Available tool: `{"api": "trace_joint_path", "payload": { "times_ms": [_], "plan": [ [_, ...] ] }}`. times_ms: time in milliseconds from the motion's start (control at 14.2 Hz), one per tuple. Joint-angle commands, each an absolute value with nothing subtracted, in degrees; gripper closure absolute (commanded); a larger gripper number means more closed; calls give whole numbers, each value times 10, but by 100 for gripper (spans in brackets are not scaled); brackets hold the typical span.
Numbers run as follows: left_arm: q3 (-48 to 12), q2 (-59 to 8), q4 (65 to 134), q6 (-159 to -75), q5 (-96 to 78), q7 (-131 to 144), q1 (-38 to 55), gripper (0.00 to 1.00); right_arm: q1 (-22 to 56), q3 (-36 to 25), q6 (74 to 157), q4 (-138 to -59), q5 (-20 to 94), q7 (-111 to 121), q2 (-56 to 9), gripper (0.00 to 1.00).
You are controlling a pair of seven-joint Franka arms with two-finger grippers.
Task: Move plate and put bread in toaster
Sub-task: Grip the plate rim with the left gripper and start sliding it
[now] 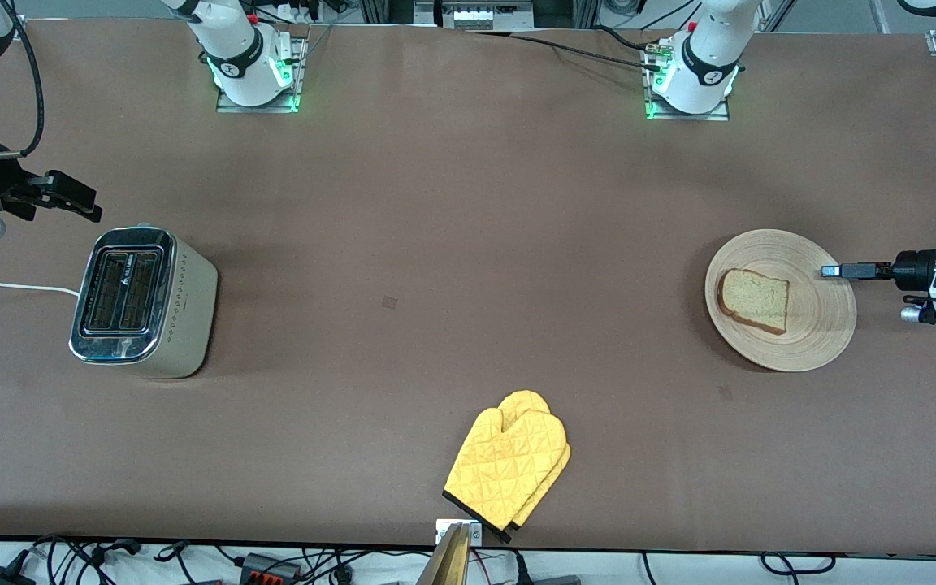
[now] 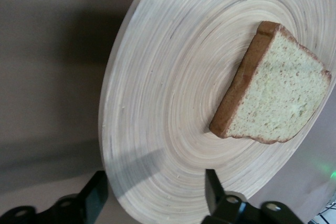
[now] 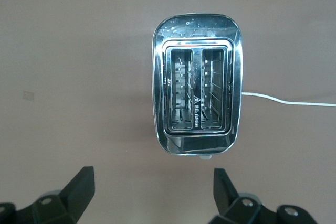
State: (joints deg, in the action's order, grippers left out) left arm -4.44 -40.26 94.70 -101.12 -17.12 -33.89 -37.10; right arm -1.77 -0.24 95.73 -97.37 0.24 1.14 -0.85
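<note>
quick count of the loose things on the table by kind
plate: 1
bread: 1
toaster: 1
yellow oven mitt: 1
total: 4

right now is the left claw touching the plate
Cannot tell. In the left wrist view the left claw straddles the plate rim with fingers spread, but no view shows contact or a gap plainly.

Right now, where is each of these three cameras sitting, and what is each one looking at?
Front view: high across the table, facing both arm bases; shows the toaster, plate, bread, oven mitt, both grippers.
Left wrist view: on the left arm, at the plate's rim; left gripper open fingers show.
Right wrist view: above the toaster's slots; right gripper open.
Shared: each wrist view's items appear in the front view.
</note>
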Motion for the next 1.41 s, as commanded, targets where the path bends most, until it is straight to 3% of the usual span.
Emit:
{"api": "trace_joint_path", "payload": {
  "times_ms": [0,212,423,635,988,1340],
  "plan": [
    [-46,-413,950,-1029,-198,-366,-381,29,-17,-2,956,-961,0,17,-16,0],
    [-47,-415,948,-1040,-202,-372,-382,33,-18,-3,957,-960,-1,17,-22,0],
    [-47,-419,947,-1040,-223,-378,-385,54,-18,-3,958,-959,-1,17,-23,0],
    [-47,-418,942,-1012,-242,-380,-387,84,-19,-3,956,-942,2,9,-28,0],
    [-47,-432,940,-933,-342,-382,-391,98,-22,-7,951,-926,-1,10,-28,0],
    [-60,-446,945,-883,-408,-446,-383,99,-22,-8,969,-923,-13,17,-25,0]
  ]
}}
